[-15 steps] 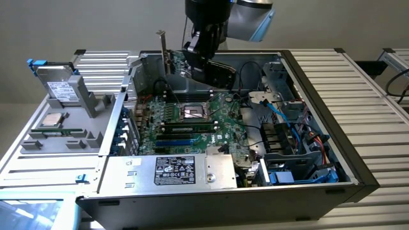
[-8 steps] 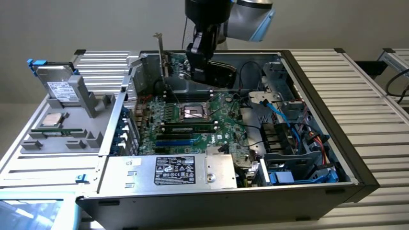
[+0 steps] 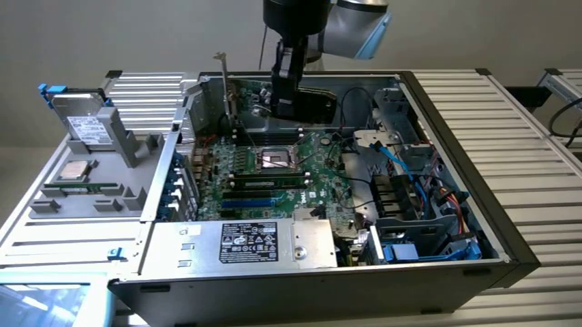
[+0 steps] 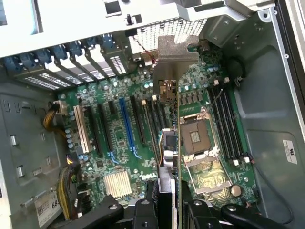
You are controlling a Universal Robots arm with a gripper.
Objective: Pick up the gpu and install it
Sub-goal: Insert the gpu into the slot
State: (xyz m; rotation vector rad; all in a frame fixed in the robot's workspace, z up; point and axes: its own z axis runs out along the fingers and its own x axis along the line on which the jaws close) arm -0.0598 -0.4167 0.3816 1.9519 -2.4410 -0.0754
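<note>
- Fingers (image 4: 143,214) sit nearest us, pinching the gpu (image 4: 169,148) by its upper edge, one on each face; we judge this lets the card hang edge-down.
- We see the gpu held above the motherboard (image 4: 109,143), just beside the CPU socket (image 4: 195,136), not yet seated.
- Its silver bracket (image 4: 176,52) points away from the socket toward the rear slot covers (image 4: 81,57), likely to meet that opening.
- Expansion slots (image 4: 126,121) lie just beyond the card from the socket.
- Well apart from the socket, outside the case (image 4: 267,95), the hard drive (image 3: 86,126) rests on a grey tray (image 3: 100,197).
</note>
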